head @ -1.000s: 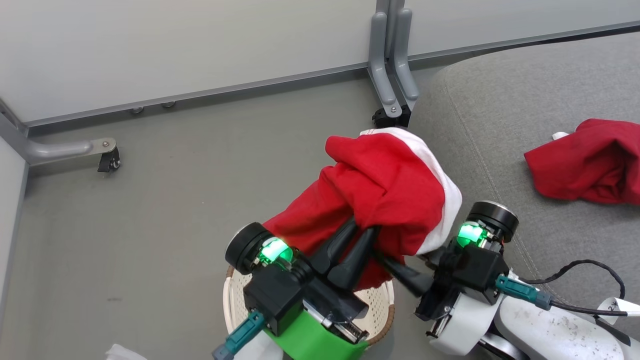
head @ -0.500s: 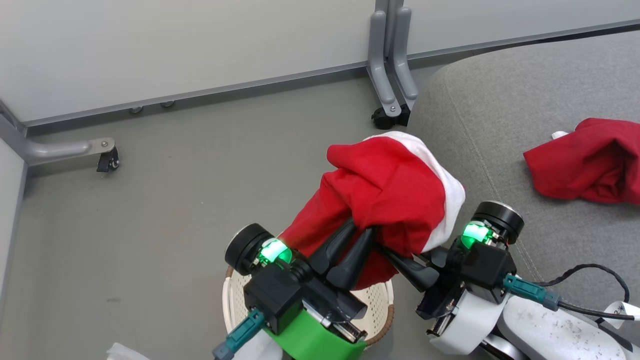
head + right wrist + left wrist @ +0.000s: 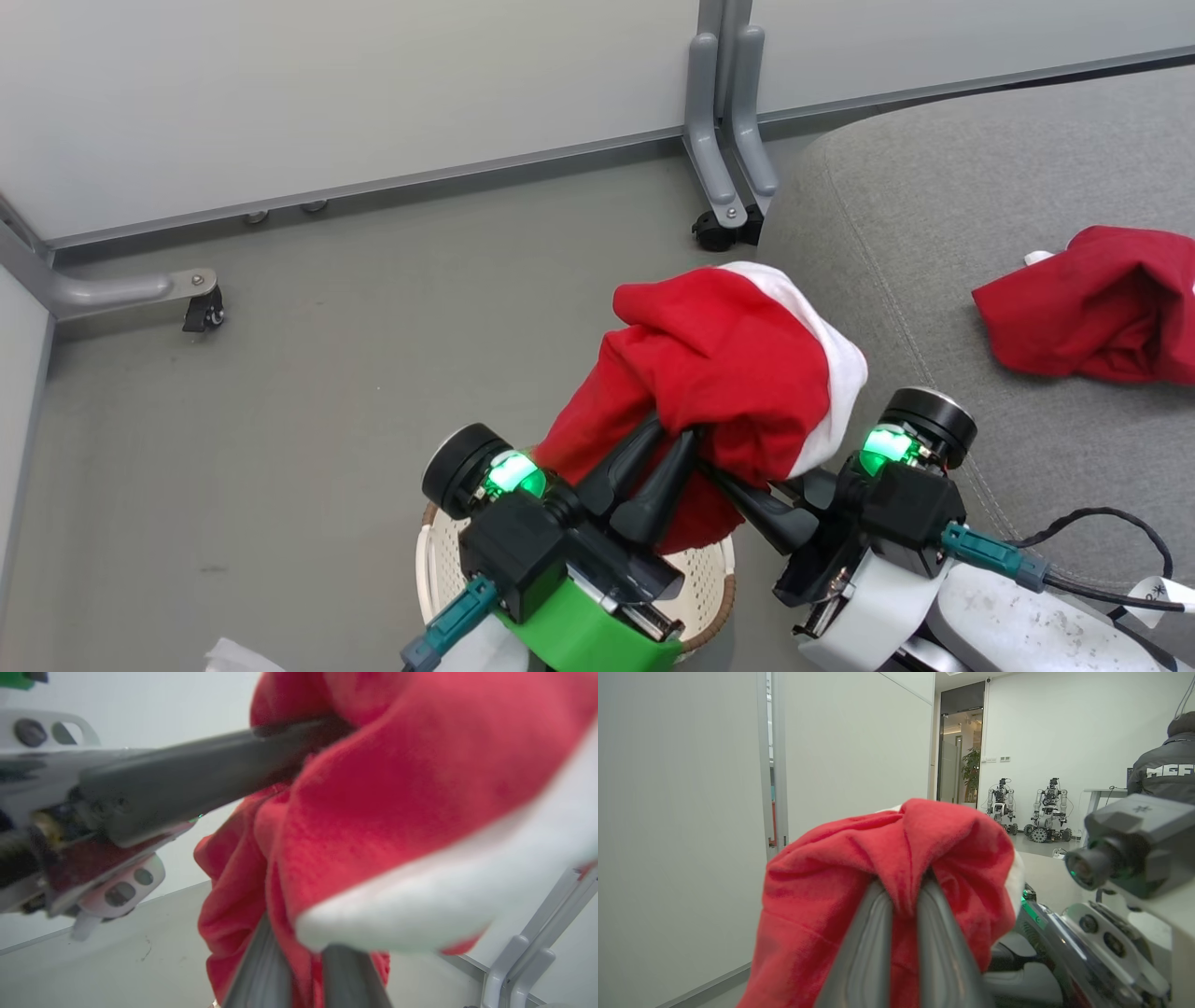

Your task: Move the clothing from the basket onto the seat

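left gripper and right gripper clamped the trimmed garment; its hanging tail could have snagged the basket rim.

Open run of seat from its near edge to the plain garment. Caster foot stands just off the corner. Floor left is open.

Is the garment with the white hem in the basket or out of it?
Out: the garment hangs bunched above the basket, held by the left gripper and right gripper.
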